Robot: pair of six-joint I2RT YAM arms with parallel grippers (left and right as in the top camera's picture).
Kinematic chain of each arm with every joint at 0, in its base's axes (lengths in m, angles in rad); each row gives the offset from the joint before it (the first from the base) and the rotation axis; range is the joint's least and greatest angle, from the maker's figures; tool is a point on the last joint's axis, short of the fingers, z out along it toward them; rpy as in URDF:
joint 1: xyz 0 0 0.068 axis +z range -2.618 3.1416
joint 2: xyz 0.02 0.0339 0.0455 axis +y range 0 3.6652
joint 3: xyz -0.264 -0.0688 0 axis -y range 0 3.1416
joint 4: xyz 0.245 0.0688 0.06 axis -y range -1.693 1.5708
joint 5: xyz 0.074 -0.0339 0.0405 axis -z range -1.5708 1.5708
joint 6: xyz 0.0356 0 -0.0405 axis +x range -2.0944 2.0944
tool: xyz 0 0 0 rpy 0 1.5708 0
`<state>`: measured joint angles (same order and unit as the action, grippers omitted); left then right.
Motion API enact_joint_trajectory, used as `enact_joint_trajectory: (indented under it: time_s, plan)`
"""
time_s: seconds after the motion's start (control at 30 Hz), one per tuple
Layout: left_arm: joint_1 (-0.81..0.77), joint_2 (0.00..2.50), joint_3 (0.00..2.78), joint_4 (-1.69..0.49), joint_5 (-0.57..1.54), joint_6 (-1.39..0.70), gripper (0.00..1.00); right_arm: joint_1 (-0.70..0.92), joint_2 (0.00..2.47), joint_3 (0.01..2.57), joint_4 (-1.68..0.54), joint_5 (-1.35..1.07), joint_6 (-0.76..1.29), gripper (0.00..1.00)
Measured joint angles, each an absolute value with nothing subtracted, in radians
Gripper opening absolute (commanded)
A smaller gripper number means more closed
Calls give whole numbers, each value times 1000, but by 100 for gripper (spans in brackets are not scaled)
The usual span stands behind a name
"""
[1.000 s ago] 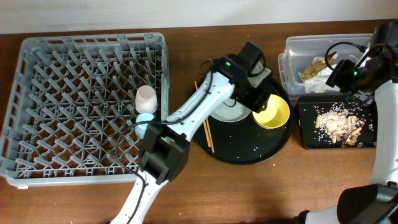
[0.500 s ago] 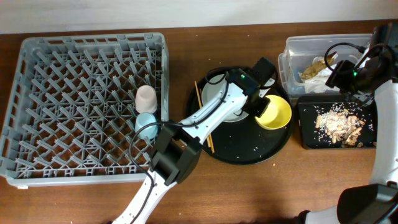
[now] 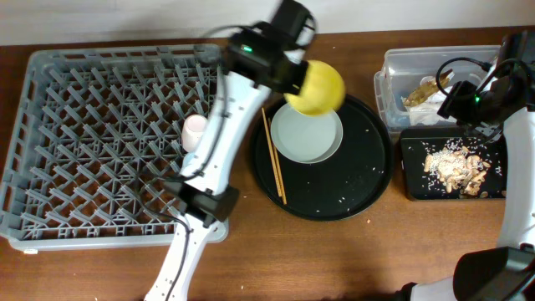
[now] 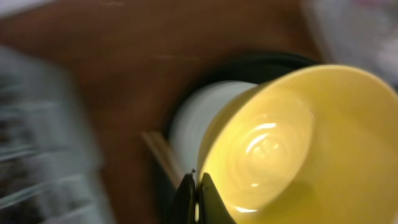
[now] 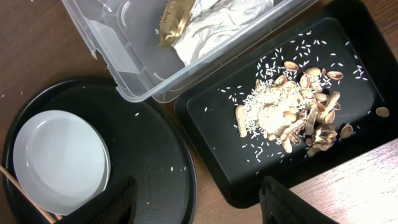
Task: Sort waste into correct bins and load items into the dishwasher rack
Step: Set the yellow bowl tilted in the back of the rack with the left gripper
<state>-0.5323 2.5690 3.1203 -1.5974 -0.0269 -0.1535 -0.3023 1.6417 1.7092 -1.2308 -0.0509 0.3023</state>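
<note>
My left gripper [image 3: 292, 84] is shut on the rim of the small yellow bowl [image 3: 321, 87], holding it tilted in the air above the far edge of the pale plate [image 3: 307, 135]. In the left wrist view the fingertips pinch the bowl [image 4: 292, 143] at its lower left edge. Chopsticks [image 3: 274, 155] lie left of the plate. A pink cup [image 3: 195, 127] stands in the dishwasher rack [image 3: 84, 92]. My right gripper [image 5: 196, 208] hangs open and empty by the black bin [image 5: 217, 124], which holds food scraps [image 5: 292, 115]. The clear bin [image 5: 124, 68] holds a tissue [image 5: 217, 25] and a golden wrapper [image 5: 171, 18].
The plate and chopsticks rest on a large round black tray [image 3: 359, 188] dotted with rice grains, between the rack and the two bins. My left arm reaches over the rack's right edge. The right arm [image 3: 489, 92] stands over the bins at the far right.
My left gripper closed on the yellow bowl's rim and lifted it off the round tray's right side, up and back to the left. The right arm stayed still.
</note>
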Motion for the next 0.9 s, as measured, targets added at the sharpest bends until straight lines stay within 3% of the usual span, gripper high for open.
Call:
enact_joint_trajectory:
  time_s: [0.23, 0.4, 0.63, 0.9]
  plan:
    - [-344, 2560, 3121, -1592, -672, -154, 1, -302, 1642, 1709, -1232, -51, 302, 65]
    - [-242, 2571, 3119, -1502, -898, -173, 1, -302, 1653, 1709, -1231, -51, 302, 66]
    - [-239, 2745, 3108, -1499, -981, -177, 0, -302, 1692, 1709, -1230, -51, 302, 66]
    - [-239, 2766, 3108, -1510, -950, -177, 0, -302, 1692, 1709, -1229, -51, 302, 67]
